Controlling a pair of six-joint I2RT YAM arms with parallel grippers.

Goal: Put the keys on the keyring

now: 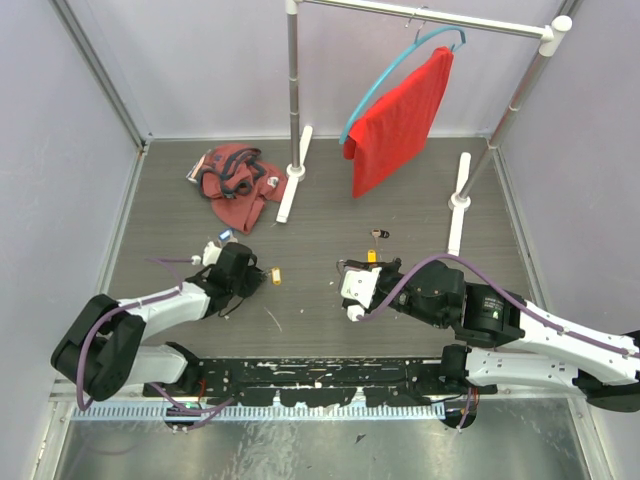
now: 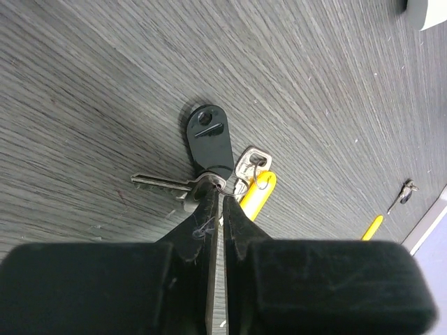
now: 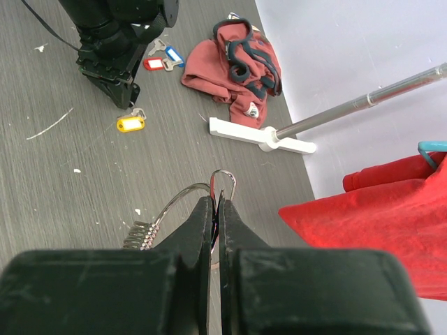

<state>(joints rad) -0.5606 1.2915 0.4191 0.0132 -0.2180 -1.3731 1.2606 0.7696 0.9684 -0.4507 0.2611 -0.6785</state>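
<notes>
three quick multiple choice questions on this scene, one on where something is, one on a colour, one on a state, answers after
1. Where is the bright red cloth?
A. hanging from the blue hanger
B. crumpled on the table
C. in the left claw

2. What colour is the tag beside the yellow tag, among the keys at the left claw?
A. green
B. black
C. orange

3. What is the right claw doing?
A. wide open over the table
B. shut on the red cloth
C. shut on the wire ring

Answers:
1. A, the cloth drapes down from the hanger, clear of the table.
2. B, the left wrist view shows a black tag right by the yellow one.
3. C, the jaws are closed, with the ring's loops sticking out between them.
</notes>
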